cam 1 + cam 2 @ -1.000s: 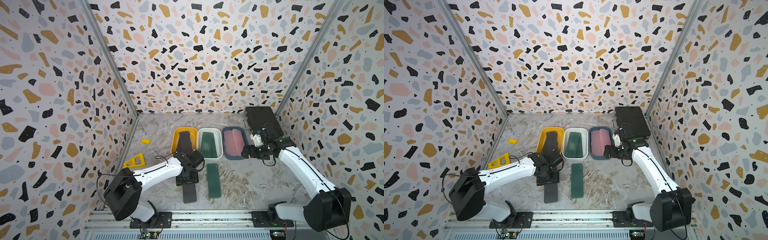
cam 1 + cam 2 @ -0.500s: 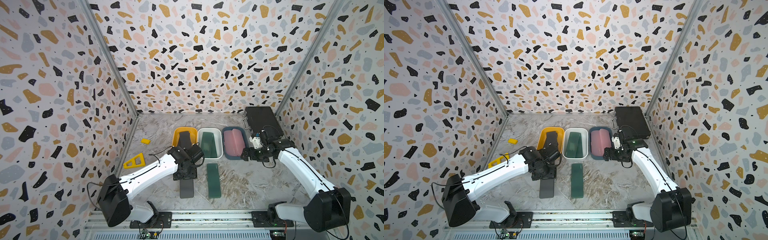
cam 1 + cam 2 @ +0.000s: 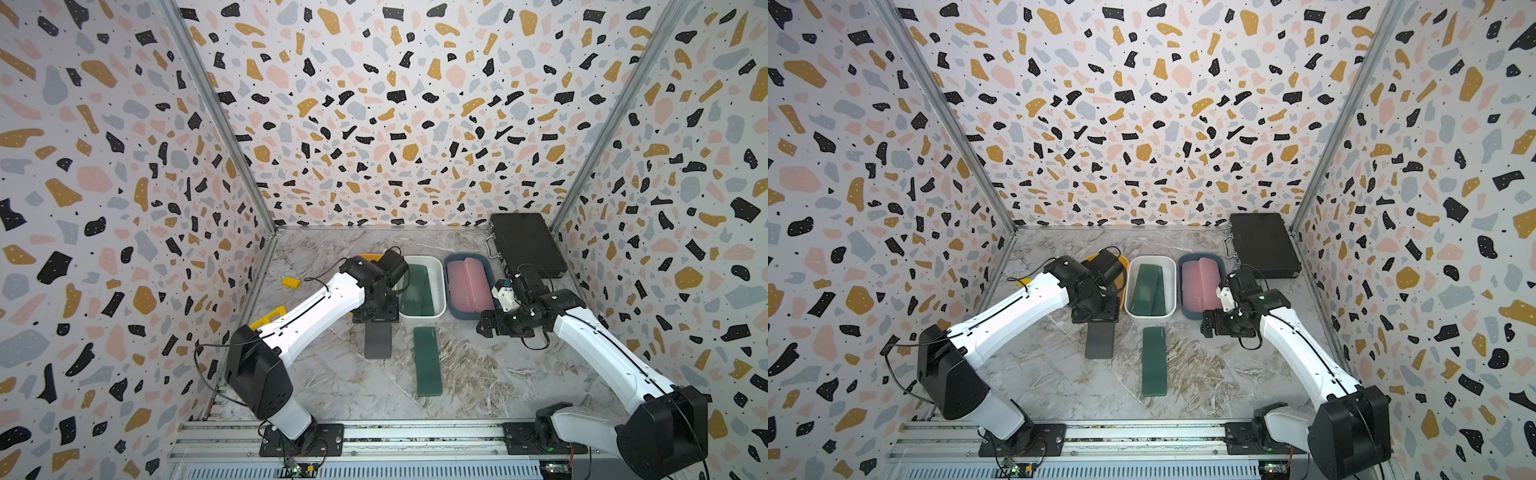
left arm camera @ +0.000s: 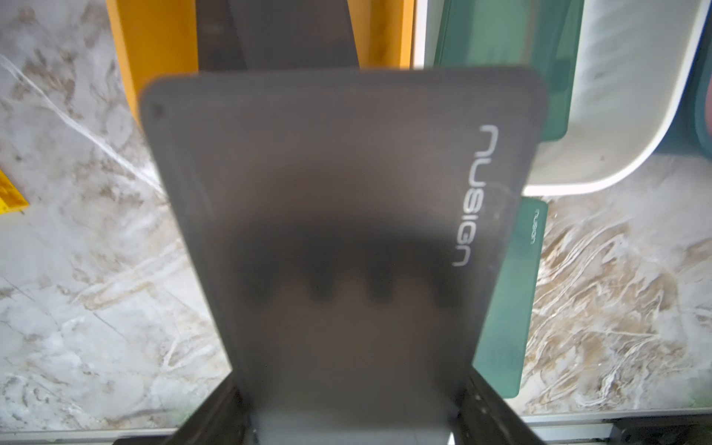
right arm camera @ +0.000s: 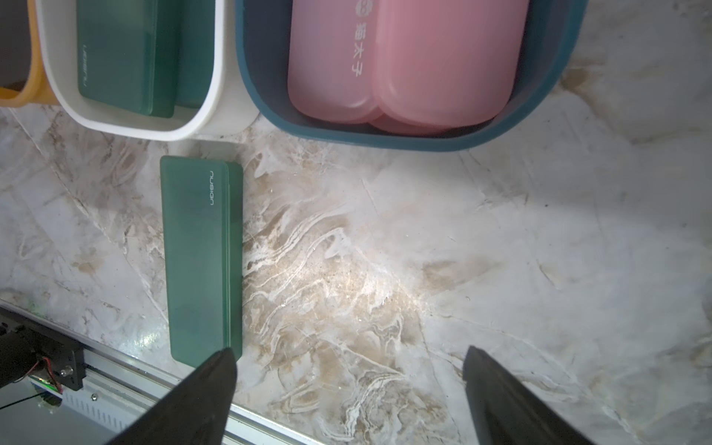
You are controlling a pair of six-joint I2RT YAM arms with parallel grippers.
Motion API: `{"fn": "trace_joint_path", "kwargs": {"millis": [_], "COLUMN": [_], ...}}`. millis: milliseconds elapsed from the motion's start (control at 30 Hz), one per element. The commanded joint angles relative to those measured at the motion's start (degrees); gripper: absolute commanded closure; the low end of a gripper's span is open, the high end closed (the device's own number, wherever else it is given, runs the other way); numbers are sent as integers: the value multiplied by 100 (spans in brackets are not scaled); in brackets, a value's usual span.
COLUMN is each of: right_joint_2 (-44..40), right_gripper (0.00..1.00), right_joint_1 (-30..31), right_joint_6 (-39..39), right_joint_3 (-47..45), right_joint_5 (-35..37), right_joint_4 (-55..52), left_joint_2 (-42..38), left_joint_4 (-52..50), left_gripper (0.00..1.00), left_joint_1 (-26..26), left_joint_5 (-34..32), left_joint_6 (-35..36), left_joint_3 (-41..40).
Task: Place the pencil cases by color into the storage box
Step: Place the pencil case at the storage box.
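Left gripper (image 4: 350,416) first: jaws clamped hard on one end of a black pencil case (image 4: 339,215), pads pressed against both long side edges; white lettering runs along one long edge of the lid; in both top views the case (image 3: 377,343) sticks out from under the left gripper (image 3: 376,318) toward the rail, just in front of the yellow bin (image 3: 1121,266); more dark cases (image 4: 277,34) lie inside that bin; whether the held case's far end touches the marble, I cannot tell.

Over to the right gripper (image 5: 348,351): jaws spread wide, nothing between them but bare marble table (image 5: 424,250); one fingertip (image 5: 221,360) shows over the corner of a green pencil case (image 5: 200,258) in the wrist view, but in a top view the right gripper (image 3: 484,326) hangs apart from it, just in front of the blue bin (image 3: 451,266).

That green pencil case lies flat on the table, lengthwise toward the rail, just in front of the white bin (image 3: 438,286), beside the black one and apart from it; green cases (image 3: 419,286) lie in the white bin; pink cases (image 3: 469,282) are stacked in the blue bin, overlapping.

Further out: a black briefcase (image 3: 525,245) in the back corner; a small yellow block (image 3: 291,282) and a yellow wedge (image 3: 270,316) by the left wall.
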Motion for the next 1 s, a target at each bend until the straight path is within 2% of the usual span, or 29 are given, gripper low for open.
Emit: {"fn": "trace_joint_path", "kwargs": {"millis": [0, 200, 500, 967], "right_joint_2": [-74, 6, 41, 17], "right_gripper": [3, 3, 3, 3], "right_joint_1": [161, 338, 391, 482], "right_joint_6": [164, 228, 246, 296], "right_joint_3": [9, 52, 69, 41], "right_joint_5": [126, 191, 231, 253], "right_joint_4": [-58, -37, -67, -106], "left_joint_2": [292, 928, 1553, 2304], "left_joint_4": [-168, -307, -86, 368], "left_gripper": [41, 41, 41, 41], "left_joint_1": [306, 789, 1531, 2011], "left_joint_5": [60, 67, 281, 761], "left_joint_6": [543, 935, 1416, 1950], "left_joint_3": [519, 1300, 1867, 2323]}}
